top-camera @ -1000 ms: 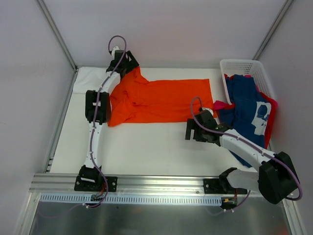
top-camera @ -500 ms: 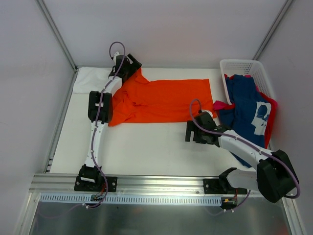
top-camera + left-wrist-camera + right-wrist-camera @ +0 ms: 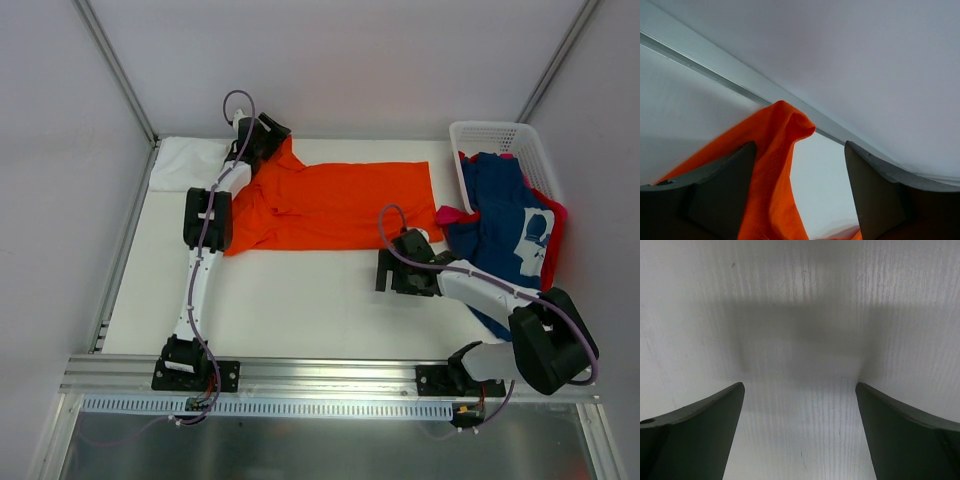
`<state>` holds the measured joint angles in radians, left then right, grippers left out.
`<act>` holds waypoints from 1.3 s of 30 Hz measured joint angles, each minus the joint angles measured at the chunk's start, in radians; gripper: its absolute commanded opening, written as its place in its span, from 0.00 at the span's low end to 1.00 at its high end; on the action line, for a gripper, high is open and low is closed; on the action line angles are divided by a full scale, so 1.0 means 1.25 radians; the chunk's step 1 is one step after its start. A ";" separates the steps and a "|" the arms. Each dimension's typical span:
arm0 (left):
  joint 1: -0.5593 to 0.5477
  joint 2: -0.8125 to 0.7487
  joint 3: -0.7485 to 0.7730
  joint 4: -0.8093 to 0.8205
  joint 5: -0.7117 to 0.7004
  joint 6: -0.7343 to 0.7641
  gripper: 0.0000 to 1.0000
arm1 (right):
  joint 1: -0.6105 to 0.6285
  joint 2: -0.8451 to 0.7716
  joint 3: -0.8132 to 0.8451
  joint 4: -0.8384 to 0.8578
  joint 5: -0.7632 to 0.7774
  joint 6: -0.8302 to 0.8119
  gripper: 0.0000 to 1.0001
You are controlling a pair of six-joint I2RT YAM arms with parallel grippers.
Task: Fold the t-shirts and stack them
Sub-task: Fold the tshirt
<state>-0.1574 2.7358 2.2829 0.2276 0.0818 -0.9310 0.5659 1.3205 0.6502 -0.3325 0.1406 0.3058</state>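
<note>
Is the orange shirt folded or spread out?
The orange shirt lies spread out; only its end at the left gripper is rumpled.

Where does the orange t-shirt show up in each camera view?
Top external: orange t-shirt spread flat across the far middle of the white table.
Left wrist: a raised fold of it, lower left of centre.
Right wrist: not in it.
Shared landmark: the white table, seen in all three.
</note>
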 measured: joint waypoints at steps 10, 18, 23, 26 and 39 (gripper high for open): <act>0.000 0.033 0.009 0.031 0.019 -0.049 0.31 | 0.000 0.020 0.008 0.002 0.001 -0.001 0.99; 0.000 0.045 0.010 0.038 0.019 -0.052 0.13 | 0.000 0.040 0.022 0.005 0.005 -0.003 0.99; 0.000 0.049 0.011 0.037 0.019 -0.057 0.00 | 0.000 0.063 0.043 0.004 0.006 -0.005 0.99; 0.000 0.049 0.013 0.036 0.019 -0.056 0.00 | -0.002 0.089 0.069 -0.004 0.004 -0.010 0.99; 0.007 -0.030 -0.082 0.053 0.084 -0.021 0.00 | -0.058 0.272 0.432 -0.067 -0.003 -0.073 1.00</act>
<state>-0.1486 2.6987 2.1799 0.2935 0.1871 -0.9569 0.4931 1.6600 1.1904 -0.4168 0.1368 0.2142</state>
